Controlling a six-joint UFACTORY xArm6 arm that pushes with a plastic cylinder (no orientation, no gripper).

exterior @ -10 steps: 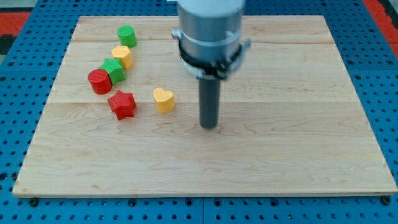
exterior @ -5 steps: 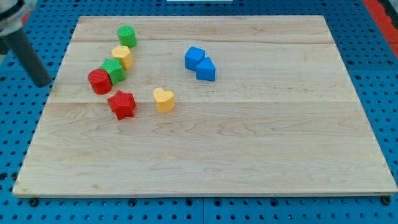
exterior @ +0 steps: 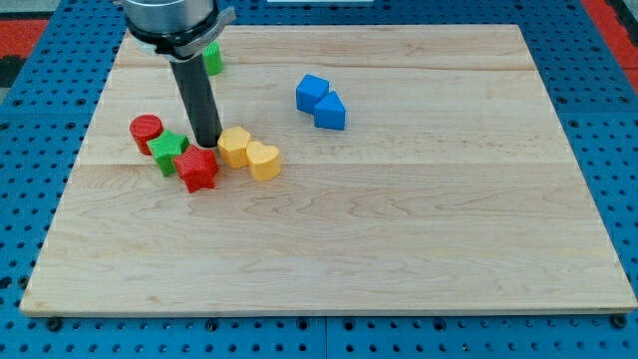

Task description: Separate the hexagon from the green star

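Observation:
The yellow hexagon [exterior: 234, 146] lies left of the board's middle, touching the yellow heart [exterior: 263, 160] on its right. The green star [exterior: 168, 152] sits to the left, between the red cylinder [exterior: 146, 131] and the red star [exterior: 197, 169], touching both. My tip [exterior: 208, 146] stands on the board between the green star and the hexagon, right beside the hexagon's left edge and just above the red star. About a block's width separates the hexagon from the green star.
A green cylinder [exterior: 211, 58] is partly hidden behind the rod near the view's top. Two blue blocks [exterior: 321, 101] touch each other at the board's upper middle. The wooden board [exterior: 399, 249] lies on a blue pegboard.
The rod has come from the view's left edge onto the board. The hexagon moved down and right, next to the yellow heart. The green star and red cylinder shifted left and down.

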